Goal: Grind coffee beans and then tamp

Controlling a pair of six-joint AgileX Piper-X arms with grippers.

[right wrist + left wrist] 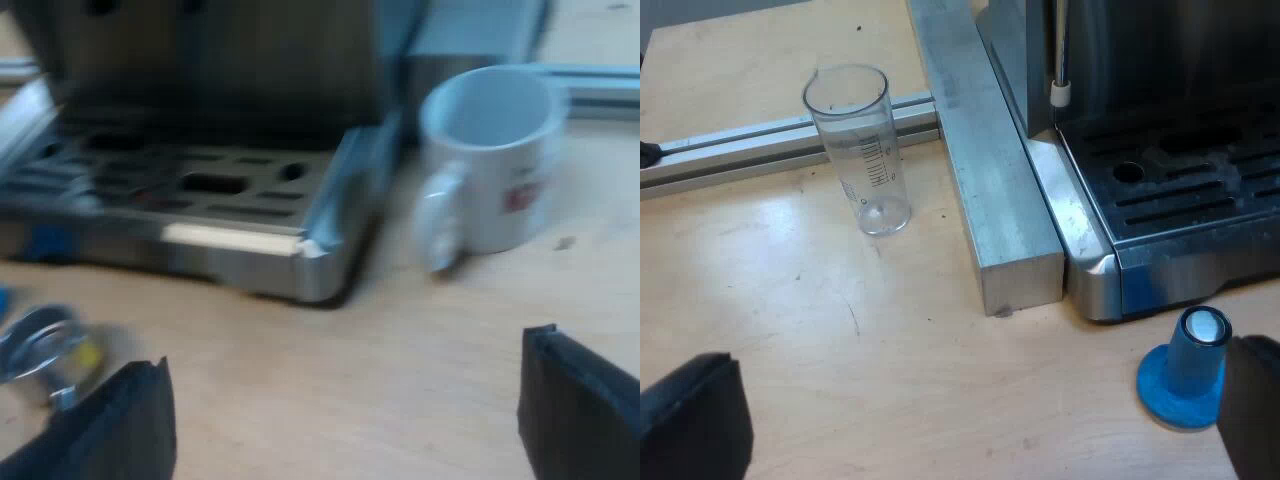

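standing on pale wood table (840, 350): measuring glass (860, 150), tamper (1188, 375), mug (495, 165).

The light wooden worktop (840, 350) carries an upright measuring glass (860, 150) near a metal rail (740, 150). A square metal bar (990, 180) lies just beside the espresso machine (1160, 190). A blue tamper (1188, 372) stands near its front, and a white mug (495, 160) stands beside it.

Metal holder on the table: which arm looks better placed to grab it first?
Probably the right: the right pincer, open, has the metal holder beside one finger. The left pincer, also open, is by the blue tamper, needed later.
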